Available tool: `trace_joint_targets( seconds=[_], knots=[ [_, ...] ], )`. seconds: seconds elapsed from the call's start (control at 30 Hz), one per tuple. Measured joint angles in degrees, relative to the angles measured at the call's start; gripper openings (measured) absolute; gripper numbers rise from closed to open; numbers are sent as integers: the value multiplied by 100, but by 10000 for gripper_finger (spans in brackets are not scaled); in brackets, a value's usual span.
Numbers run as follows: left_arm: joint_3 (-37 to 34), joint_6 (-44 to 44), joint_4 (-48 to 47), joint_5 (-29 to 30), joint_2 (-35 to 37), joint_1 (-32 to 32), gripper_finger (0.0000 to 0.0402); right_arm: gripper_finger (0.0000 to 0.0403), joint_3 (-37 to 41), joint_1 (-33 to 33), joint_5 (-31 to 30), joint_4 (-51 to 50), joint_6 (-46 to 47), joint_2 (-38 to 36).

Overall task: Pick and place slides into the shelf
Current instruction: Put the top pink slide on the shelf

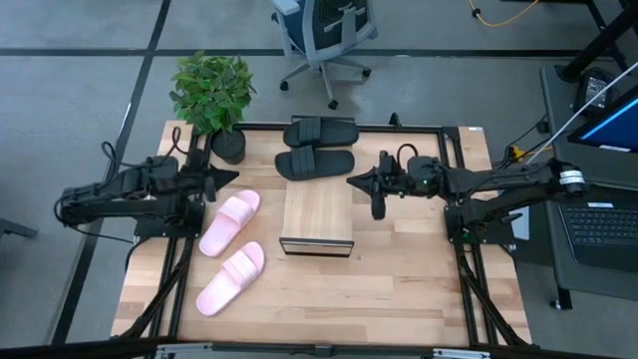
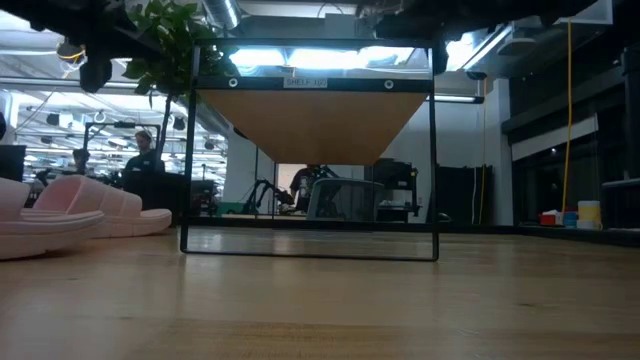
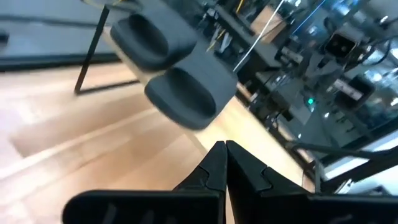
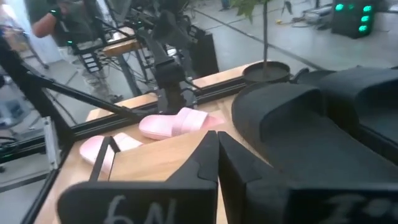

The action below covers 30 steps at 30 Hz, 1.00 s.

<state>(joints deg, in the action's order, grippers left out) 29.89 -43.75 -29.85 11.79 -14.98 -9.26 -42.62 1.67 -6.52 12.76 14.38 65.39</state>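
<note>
Both end effectors, left (image 1: 231,179) and right (image 1: 354,180), hover closed and empty; slides (image 1: 315,165) look light, probably pliable, best pinched at the strap.

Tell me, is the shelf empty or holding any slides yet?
Holding slides. The black slides are on the shelf top, nothing shows underneath, and the pink slides lie on the table.

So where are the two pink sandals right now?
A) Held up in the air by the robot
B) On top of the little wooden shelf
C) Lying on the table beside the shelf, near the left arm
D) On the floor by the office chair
C: from above, both pink slides lie on the table to the side of the shelf, by the left end effector, which holds nothing.
</note>
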Motion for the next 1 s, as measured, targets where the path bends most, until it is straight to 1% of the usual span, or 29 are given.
trace_joint_targets(
  seconds=[0.07,0.17,0.23,0.3,0.47,0.6,0.73,0.9,1.0],
  knots=[
    [132,-150,-357,-30,-138,26,0,3,222,100,272,270,39,-4],
    [255,-362,-569,15,-296,99,0,2,768,192,595,1040,151,-17],
    [264,-509,-572,105,-350,164,0,3,1091,226,670,1489,215,-98],
    [272,-686,-575,226,-371,235,0,3,1347,237,671,1637,245,-274],
    [273,-1376,-573,874,-389,511,0,3,1617,247,666,1562,35,-856],
    [275,-1916,-527,1020,-442,855,0,4,1665,274,661,1287,-145,-1198],
    [273,-2331,-427,1234,-883,1308,0,4,1667,274,663,983,-171,-1323],
    [273,-3010,-219,1372,-1494,1949,0,4,1667,274,662,948,-263,-1320],
    [273,-3521,-229,1636,-1755,2358,0,4,1667,274,661,959,-369,-1320]
  ],
)
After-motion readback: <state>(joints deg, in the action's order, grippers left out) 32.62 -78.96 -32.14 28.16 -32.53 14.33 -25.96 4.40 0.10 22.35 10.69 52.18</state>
